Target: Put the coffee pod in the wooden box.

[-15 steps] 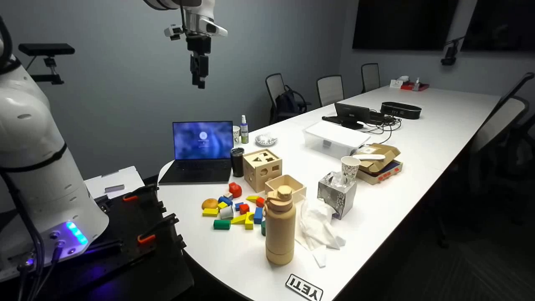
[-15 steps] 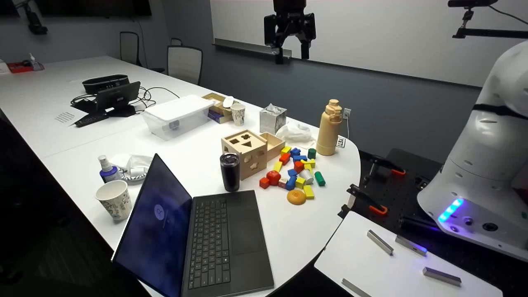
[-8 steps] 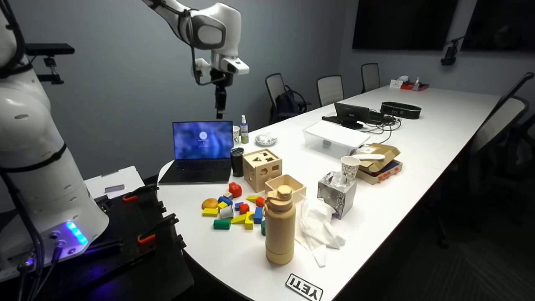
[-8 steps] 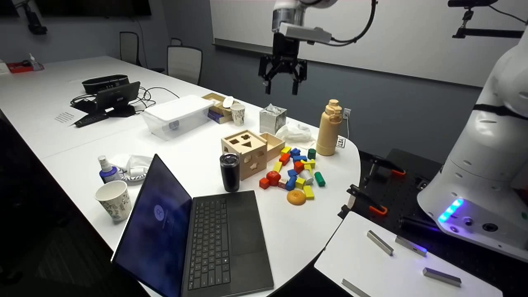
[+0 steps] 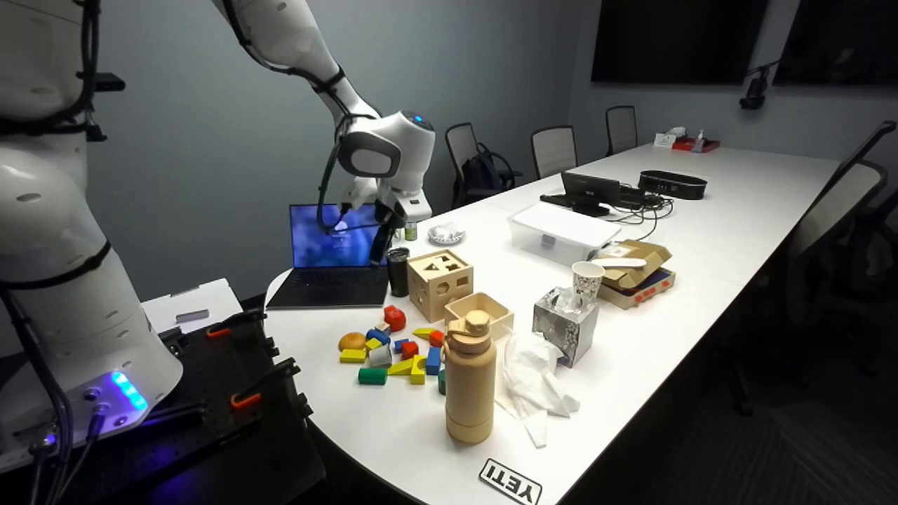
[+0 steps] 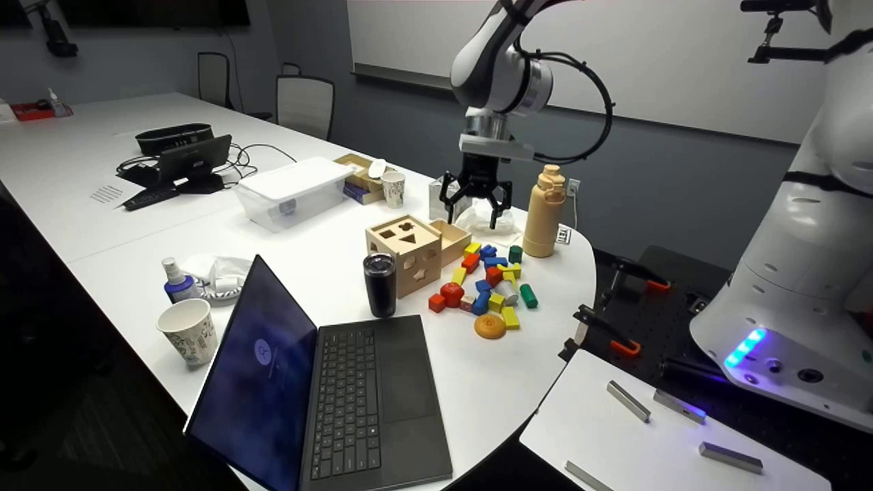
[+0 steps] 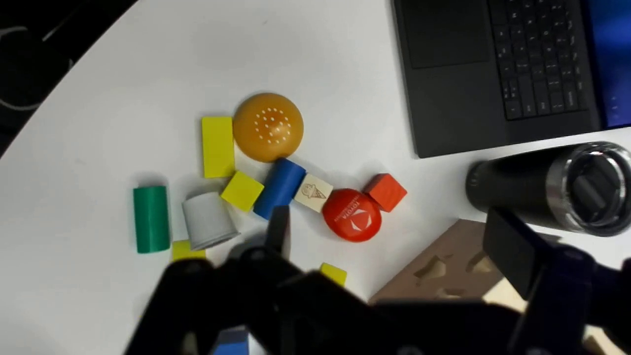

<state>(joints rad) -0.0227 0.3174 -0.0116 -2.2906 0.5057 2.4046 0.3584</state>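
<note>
On a table [image 5: 393, 429], in an exterior view, a laptop [image 5: 328, 280] sits at nine o'clock from the wooden box [image 5: 431, 284]. The gripper [image 6: 471, 223] hangs overhead, fingers wide apart. A black tumbler [image 5: 398, 275] separates laptop and box. The grey coffee pod [image 5: 380, 358] lies at seven o'clock from the box, coloured blocks [image 5: 410, 351] between. Only the wrist view reveals an ice-cream print on a cube [image 7: 313, 193].
</note>
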